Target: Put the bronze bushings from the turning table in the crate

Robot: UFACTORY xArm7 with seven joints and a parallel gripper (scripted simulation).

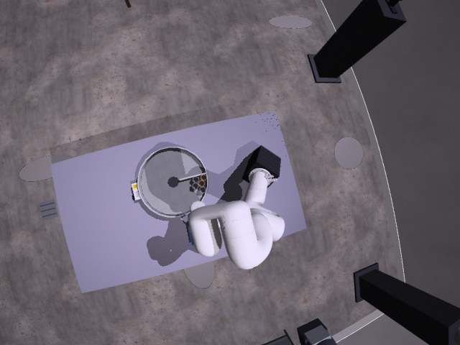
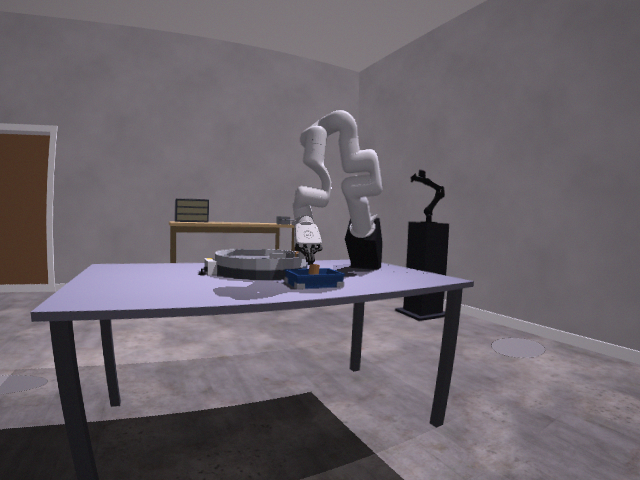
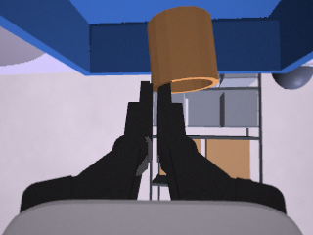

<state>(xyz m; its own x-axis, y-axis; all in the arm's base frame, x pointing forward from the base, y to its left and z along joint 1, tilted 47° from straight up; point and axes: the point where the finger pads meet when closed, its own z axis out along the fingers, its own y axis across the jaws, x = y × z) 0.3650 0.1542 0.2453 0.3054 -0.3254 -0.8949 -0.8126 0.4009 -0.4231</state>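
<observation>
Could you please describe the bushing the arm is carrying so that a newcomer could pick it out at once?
Start at the lavender table, then find the shallow blue crate beside the round grey turning table. Just above the crate hangs a short bronze hollow cylinder, its wall pinched in the black jaws, the only bushing off the turning table.
</observation>
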